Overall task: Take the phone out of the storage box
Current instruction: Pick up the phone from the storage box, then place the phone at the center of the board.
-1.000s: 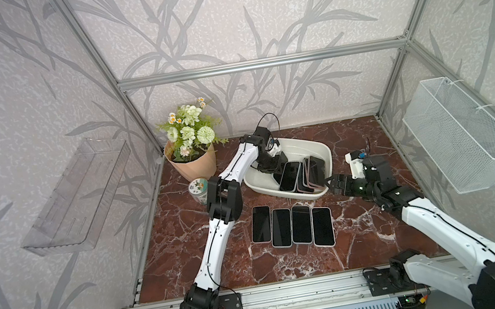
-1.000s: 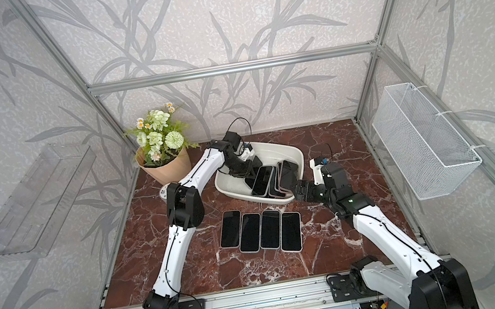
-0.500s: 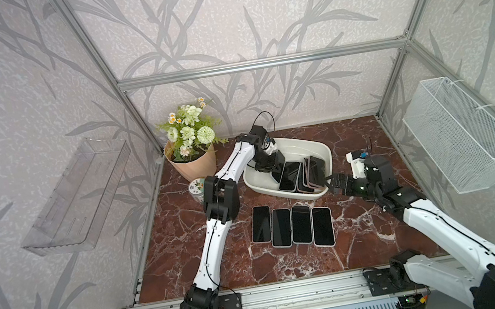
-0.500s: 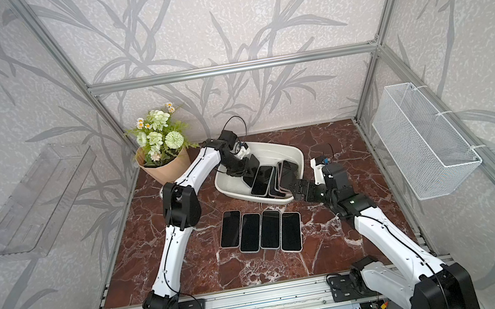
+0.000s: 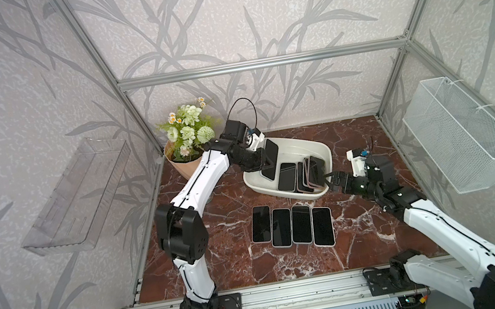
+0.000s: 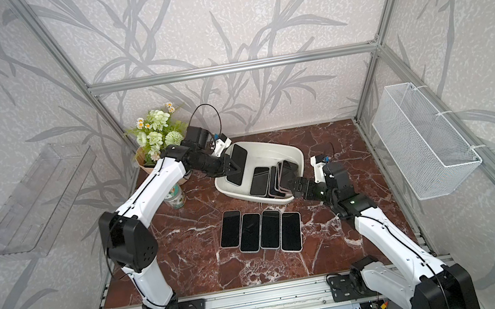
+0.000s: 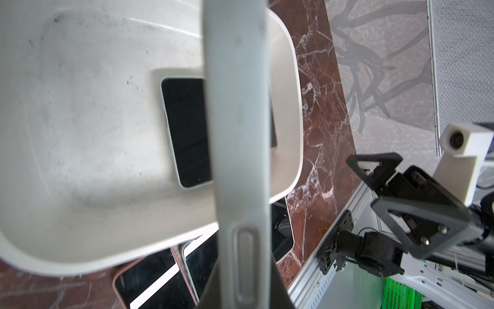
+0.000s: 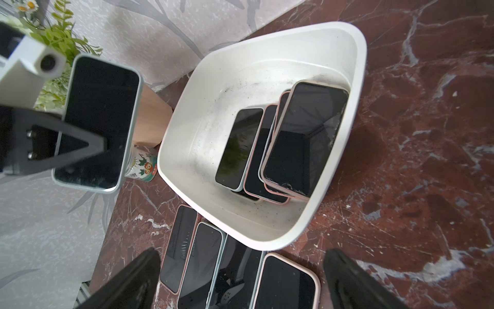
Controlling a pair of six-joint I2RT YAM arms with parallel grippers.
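- The left gripper (image 8: pixel 101 145) clamps a dark-screened phone (image 8: pixel 104 101), apart from the storage box (image 8: pixel 213 88).
- The leaning phones (image 8: pixel 302 139) overlap inside the box, against one wall.
- The flat phones (image 8: pixel 200 262) lie side by side on the marble table (image 8: pixel 414 160).
- The fingers of the right gripper (image 8: pixel 242 252) stand wide apart.

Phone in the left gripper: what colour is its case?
The phone has a pale grey-green case, clearest in the right wrist view.

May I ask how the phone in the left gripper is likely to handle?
The phone looks rigid, so it should not flex. The left gripper pinches its glossy screen off-centre, so it might slip or pivot. Dropped on the marble, it could crack.
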